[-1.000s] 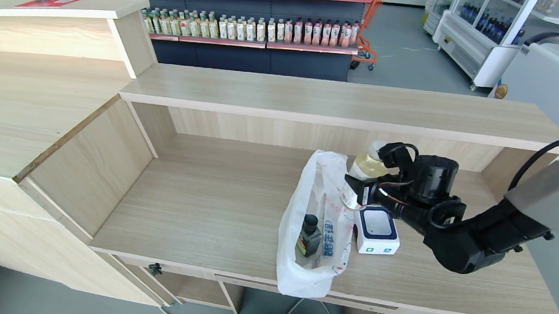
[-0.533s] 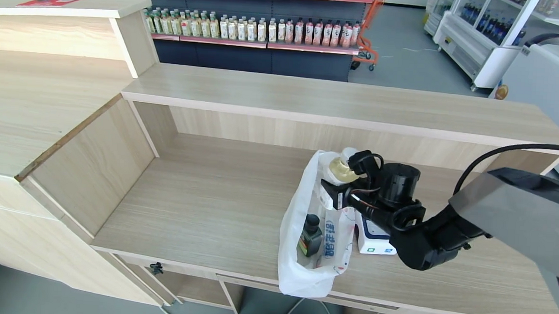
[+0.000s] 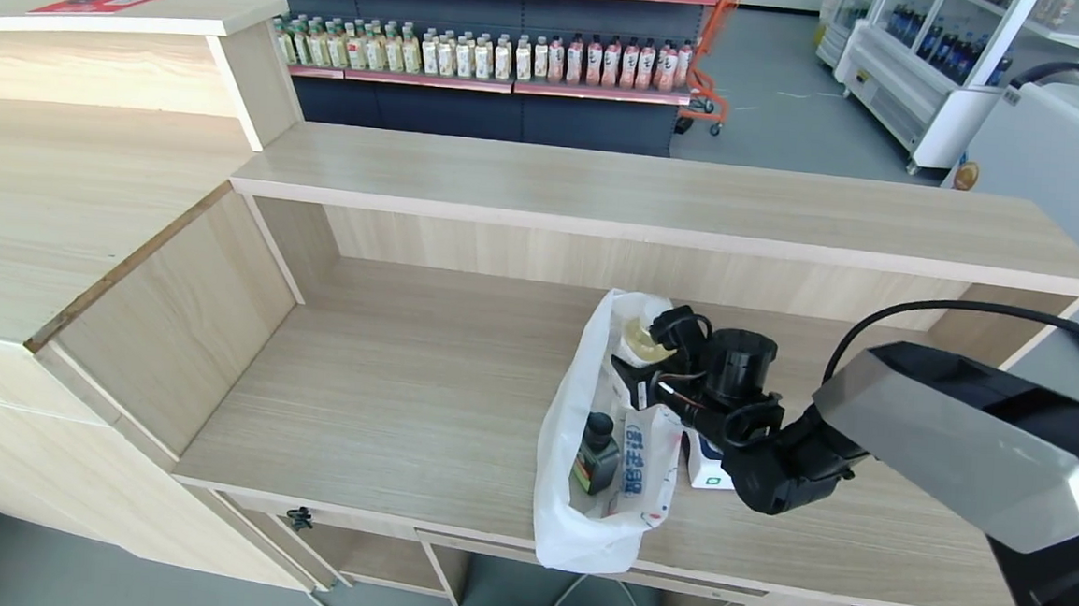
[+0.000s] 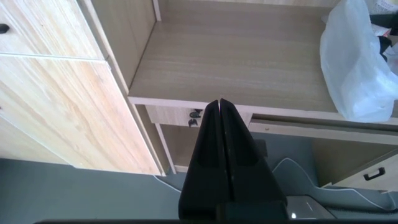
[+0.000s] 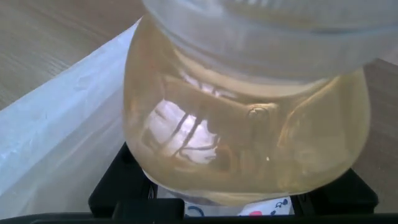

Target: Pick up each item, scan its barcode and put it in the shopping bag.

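1. Head view puts the bottle (image 3: pixel 638 339) over the far end of the shopping bag (image 3: pixel 583 502), above its open mouth. It is clamped in the fingers of the right gripper (image 3: pixel 652 375).
2. The bottle is clear, rounded plastic, filled with pale yellow liquid. One round end faces up, so its long axis seems near upright and slightly tipped. I cannot tell which end carries the cap.
3. The coming move turns on this: the bag's opening lies just beneath the bottle. By my reading, lowering it along its own axis and letting go would finish this item. The right arm reaches over the bag. The left gripper (image 4: pixel 219 109) hangs well apart from the bag, off the front edge of the bench (image 3: pixel 403 398), with its fingers pressed together on nothing.
4. The bag is thin, white, crinkled film with slack walls, so its rim could catch the bottle.
5. A dark bottle (image 3: pixel 597 456) with a black cap stands inside the bag, at its near end.
6. A white, boxy scanner (image 3: pixel 700 465) sits just beside the bag on the robot's right, partly under the arm.
7. The bench is pale wood grain, smooth and flat.
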You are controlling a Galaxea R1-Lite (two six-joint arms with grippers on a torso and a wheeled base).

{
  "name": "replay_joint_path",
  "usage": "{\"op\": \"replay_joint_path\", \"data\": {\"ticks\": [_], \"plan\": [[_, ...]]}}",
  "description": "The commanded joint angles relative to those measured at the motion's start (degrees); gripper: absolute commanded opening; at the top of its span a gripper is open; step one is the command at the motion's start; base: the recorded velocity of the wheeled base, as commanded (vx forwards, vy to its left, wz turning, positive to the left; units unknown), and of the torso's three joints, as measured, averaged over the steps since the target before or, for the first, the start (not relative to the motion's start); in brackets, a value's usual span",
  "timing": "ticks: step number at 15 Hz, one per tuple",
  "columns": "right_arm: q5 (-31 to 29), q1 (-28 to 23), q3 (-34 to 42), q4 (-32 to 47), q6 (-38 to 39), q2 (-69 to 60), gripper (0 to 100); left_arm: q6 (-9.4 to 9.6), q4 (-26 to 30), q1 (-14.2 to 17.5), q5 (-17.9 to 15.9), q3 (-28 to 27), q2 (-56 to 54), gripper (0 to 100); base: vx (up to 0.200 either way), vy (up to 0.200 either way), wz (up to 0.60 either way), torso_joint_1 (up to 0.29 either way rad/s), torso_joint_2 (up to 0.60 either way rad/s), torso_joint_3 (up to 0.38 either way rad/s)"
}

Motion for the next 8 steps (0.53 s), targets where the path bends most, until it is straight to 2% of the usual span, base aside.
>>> {"op": "replay_joint_path", "data": {"ticks": [1, 8], "plan": [[0.07, 0.03, -2.54, 0.14, -0.54, 2.76, 0, 0.02, 0.00, 0.00, 0.00, 0.01, -0.02, 0, 0.000, 0.000, 0.00, 0.000, 0.00, 0.000], [1.65, -0.23, -5.26, -0.21, -2.91, 6.89, 0, 0.02, 0.00, 0.00, 0.00, 0.01, -0.02, 0, 0.000, 0.000, 0.00, 0.000, 0.00, 0.000]]}}
